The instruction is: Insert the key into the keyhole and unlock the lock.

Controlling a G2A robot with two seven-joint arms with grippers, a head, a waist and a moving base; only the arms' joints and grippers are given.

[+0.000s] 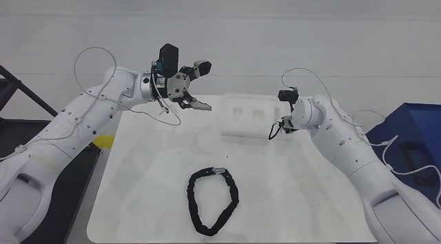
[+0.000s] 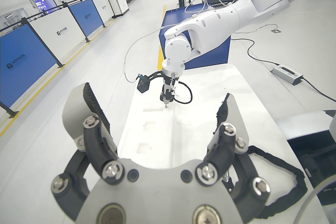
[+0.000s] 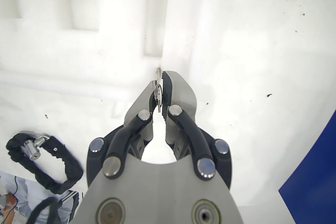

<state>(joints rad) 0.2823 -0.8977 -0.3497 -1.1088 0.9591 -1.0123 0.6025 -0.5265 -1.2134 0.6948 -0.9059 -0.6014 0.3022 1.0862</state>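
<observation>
White table [image 1: 138, 196], bright hall floor behind. Foam block [image 1: 244, 128] at far middle. Chain lock [image 3: 64, 154] looped flat near front middle, well apart from block.

R gripper [image 3: 158, 78] over block's near-R end, clenched on key [image 3: 158, 95], ring incl., w/ blade tip just past pads. L gripper [image 1: 204, 87] over far-L table edge, fingers spread, holding nothing.

Key: long axis in line w/ fingers, tip down toward foam, just beside a narrow slot [image 3: 157, 7]. Cannot tell if touching.

Lock cylinder [image 3: 32, 150] on its side at far part of loop, long axis roughly flat along table. Keyhole [image 3: 34, 156] on end face, turned toward R wrist cam.

Risks, as judged:
- Thin pinch on ring + head, so likely to pivot or slip on contact w/ keyhole.
- Upright key vs sideways keyhole: needs wrist re-orient, and could jam or shove cylinder if misaligned.
- Lock unbraced, so prob slides or rolls under a push.
- May spin whole under key torque unless pinned by L.
- Poss snag of tip in foam on lift.
</observation>
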